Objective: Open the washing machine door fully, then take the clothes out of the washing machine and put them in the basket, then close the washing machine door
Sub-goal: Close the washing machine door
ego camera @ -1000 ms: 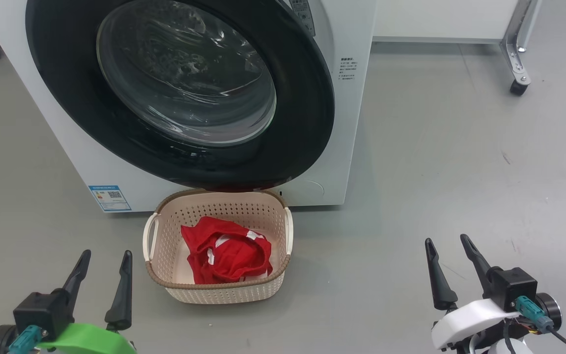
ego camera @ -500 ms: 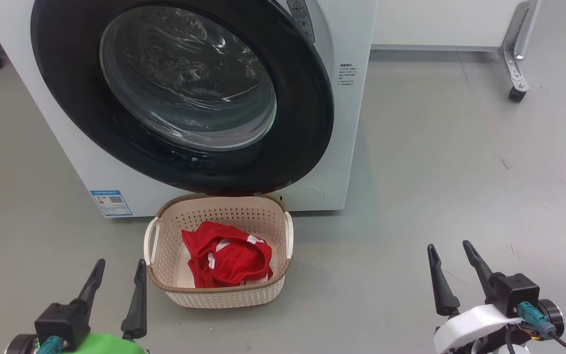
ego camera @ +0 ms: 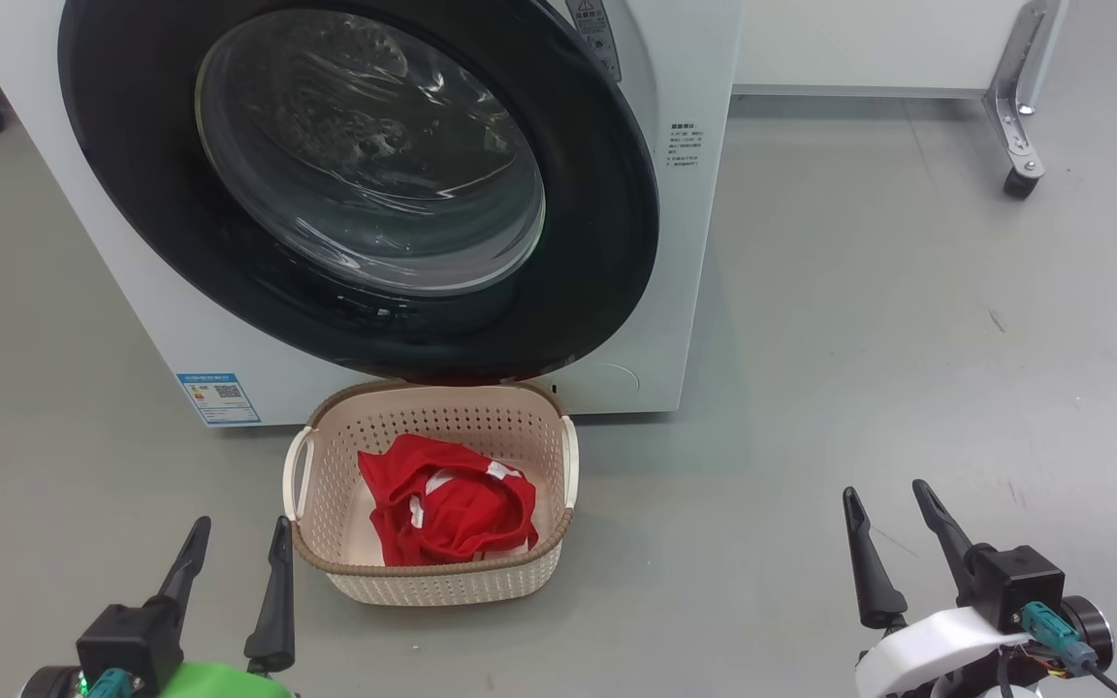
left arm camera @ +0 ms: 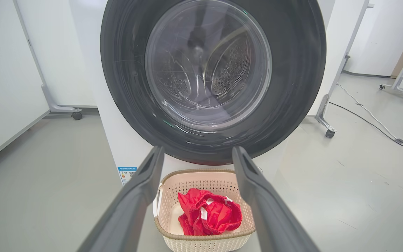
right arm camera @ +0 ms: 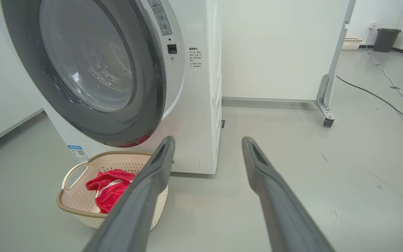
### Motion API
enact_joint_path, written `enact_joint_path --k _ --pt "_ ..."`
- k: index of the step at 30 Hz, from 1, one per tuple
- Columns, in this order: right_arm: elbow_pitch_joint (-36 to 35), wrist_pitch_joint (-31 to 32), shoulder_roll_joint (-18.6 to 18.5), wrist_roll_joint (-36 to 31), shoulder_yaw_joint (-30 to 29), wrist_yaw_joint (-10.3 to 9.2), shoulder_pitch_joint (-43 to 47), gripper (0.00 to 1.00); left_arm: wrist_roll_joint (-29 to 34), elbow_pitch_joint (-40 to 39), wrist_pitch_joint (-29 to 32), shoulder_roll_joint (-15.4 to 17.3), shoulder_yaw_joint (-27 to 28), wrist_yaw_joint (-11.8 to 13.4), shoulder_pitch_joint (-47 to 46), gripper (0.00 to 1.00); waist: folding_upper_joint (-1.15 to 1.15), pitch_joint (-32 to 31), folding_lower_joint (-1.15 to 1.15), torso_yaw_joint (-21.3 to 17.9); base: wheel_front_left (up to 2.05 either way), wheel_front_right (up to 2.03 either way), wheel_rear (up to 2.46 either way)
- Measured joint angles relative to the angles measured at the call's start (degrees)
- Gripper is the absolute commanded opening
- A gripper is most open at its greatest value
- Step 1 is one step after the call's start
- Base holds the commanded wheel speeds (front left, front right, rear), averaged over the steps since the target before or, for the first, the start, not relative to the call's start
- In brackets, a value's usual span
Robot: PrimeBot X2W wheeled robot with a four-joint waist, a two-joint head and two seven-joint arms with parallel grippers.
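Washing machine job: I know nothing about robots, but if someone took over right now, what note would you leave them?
Left claw: open, empty, low beside the basket.
Right claw: open, empty, over the floor further right.
Red garment lies in the basket, in front of the washing machine.
Washing machine door is ajar; no clothes seen through it.
Done: unloading. Left: pushing the door shut.

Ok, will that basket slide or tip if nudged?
The basket probably slides readily: thin perforated plastic on smooth grey floor, so likely light. Tipping seems unlikely, as it sits low and wide. The red garment inside probably adds little weight.
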Motion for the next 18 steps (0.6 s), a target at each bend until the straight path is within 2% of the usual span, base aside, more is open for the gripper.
enact_joint_path --k 9,10,11,12,18 --pt "-0.23 0.0 0.05 -0.01 -0.05 0.22 0.0 1.0 0.56 0.03 -0.32 -0.23 -0.18 0.45 0.0 1.0 0.0 0.26 0.0 -0.09 0.0 0.0 0.0" --pt "-0.3 0.0 0.07 0.0 -0.05 0.22 0.0 0.42 0.89 0.03 -0.37 -0.22 -0.21 0.46 0.0 1.0 0.0 0.28 0.0 -0.09 0.0 0.0 0.0" --pt "-0.34 0.0 0.08 0.0 -0.05 0.23 0.0 0.13 1.1 0.03 -0.45 -0.22 -0.25 0.47 0.0 1.0 0.0 0.29 0.0 -0.1 0.0 0.0 0.0" --pt "-0.37 0.0 0.09 0.0 -0.07 0.23 0.0 0.0 1.26 0.04 -0.6 -0.22 -0.29 0.48 0.0 1.0 0.0 0.3 0.0 -0.1 0.0 0.0 0.0" --pt "-0.4 0.0 0.11 0.0 -0.08 0.74 -0.03 0.0 1.47 0.09 -0.87 -0.24 -0.23 0.92 0.0 1.0 0.0 0.42 0.0 -0.01 0.0 0.0 0.0"
